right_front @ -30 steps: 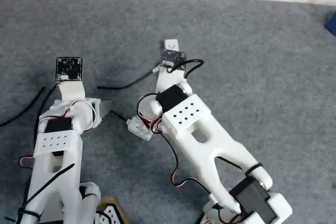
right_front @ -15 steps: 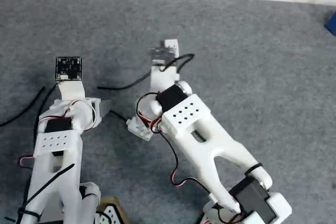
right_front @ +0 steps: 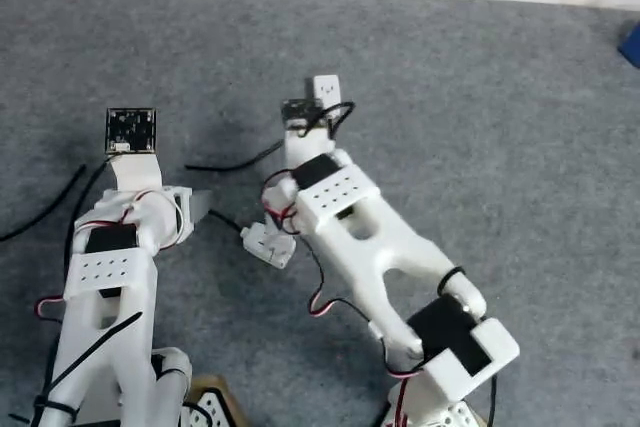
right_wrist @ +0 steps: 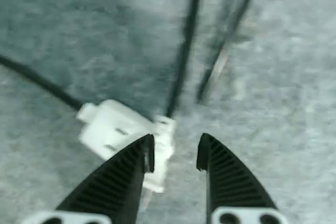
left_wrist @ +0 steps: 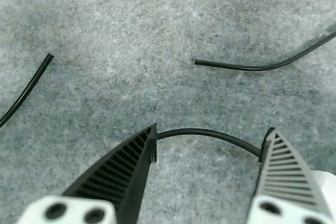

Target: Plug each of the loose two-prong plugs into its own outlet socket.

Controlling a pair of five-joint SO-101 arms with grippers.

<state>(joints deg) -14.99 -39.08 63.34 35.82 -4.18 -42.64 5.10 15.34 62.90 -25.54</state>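
High view: white plug (right_front: 268,243) lies on grey carpet (right_front: 480,97) between the two arms. Left wrist view: left gripper (left_wrist: 211,132) released, jaws spread wide above a black cable (left_wrist: 184,130). Right wrist view: right gripper (right_wrist: 176,142) narrowly parted, grasping nothing, plug (right_wrist: 113,127) just beside one finger

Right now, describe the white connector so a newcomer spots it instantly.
Start on the gray carpet, in the gap between the left arm and right arm. The white connector lies there by the right arm's wrist: a white block among thin black cables.
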